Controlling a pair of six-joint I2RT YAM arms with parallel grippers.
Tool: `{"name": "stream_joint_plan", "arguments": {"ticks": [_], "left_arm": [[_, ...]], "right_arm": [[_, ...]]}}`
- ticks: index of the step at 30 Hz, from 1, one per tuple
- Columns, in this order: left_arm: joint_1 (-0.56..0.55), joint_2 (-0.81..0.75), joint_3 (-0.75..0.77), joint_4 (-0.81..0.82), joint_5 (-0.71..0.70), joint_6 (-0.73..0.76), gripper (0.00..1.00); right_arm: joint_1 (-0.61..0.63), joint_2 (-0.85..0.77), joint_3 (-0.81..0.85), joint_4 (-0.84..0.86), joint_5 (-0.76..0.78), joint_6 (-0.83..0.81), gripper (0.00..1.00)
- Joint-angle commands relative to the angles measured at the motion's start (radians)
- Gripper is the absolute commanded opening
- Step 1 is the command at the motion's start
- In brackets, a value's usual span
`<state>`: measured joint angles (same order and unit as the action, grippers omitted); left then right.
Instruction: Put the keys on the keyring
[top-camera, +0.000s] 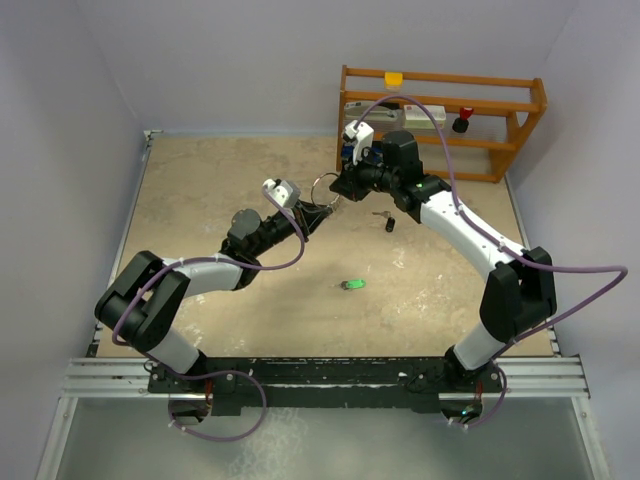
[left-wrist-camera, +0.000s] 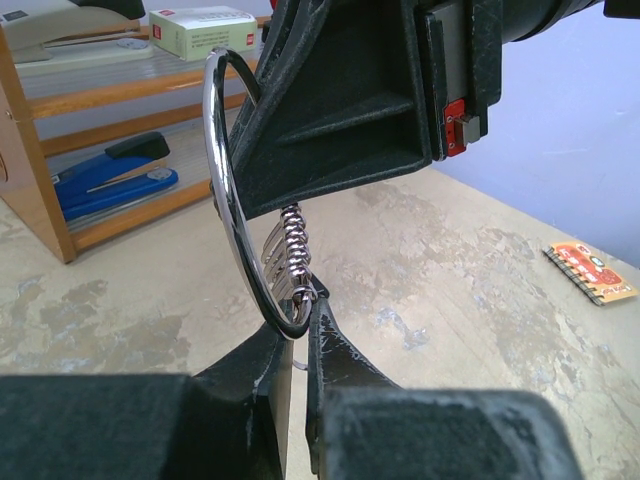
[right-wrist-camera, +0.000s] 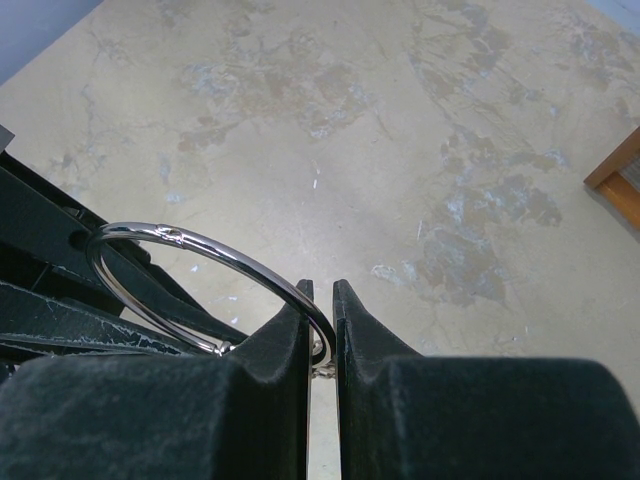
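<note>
The keyring (top-camera: 322, 187), a thin silver wire ring, hangs above the middle of the table between both grippers. My left gripper (top-camera: 306, 214) is shut on its lower edge; in the left wrist view the keyring (left-wrist-camera: 222, 170) stands upright out of my left gripper (left-wrist-camera: 300, 322), with small silver rings (left-wrist-camera: 288, 250) clustered at the pinch. My right gripper (top-camera: 345, 186) is shut on the opposite side, and in the right wrist view the keyring (right-wrist-camera: 200, 248) runs into my right gripper (right-wrist-camera: 322, 297). A green-headed key (top-camera: 352, 285) and a black-headed key (top-camera: 388, 222) lie loose on the table.
A wooden rack (top-camera: 440, 110) stands at the back right, holding a blue stapler (left-wrist-camera: 110, 175) and a small box (left-wrist-camera: 200, 30). A small orange notepad (left-wrist-camera: 592, 272) lies on the table. Walls close in the left, back and right sides.
</note>
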<state>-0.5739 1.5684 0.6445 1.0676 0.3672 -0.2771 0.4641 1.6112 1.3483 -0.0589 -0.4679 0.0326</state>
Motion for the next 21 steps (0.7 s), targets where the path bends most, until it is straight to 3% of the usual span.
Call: {"name": "stream_joint_plan", "arguments": {"ticks": [1,8,21], "left_arm": [[0.006,-0.035,0.041,0.019,-0.02,0.006,0.07],[0.006,-0.039,0.04,0.014,-0.029,0.01,0.19],[0.006,-0.041,0.035,0.012,-0.037,0.013,0.22]], "right_arm": [[-0.004,-0.013,0.03,0.02,-0.036,-0.016,0.0],[-0.008,-0.017,0.029,0.02,-0.038,-0.018,0.0],[-0.012,-0.023,0.025,0.021,-0.041,-0.019,0.0]]}}
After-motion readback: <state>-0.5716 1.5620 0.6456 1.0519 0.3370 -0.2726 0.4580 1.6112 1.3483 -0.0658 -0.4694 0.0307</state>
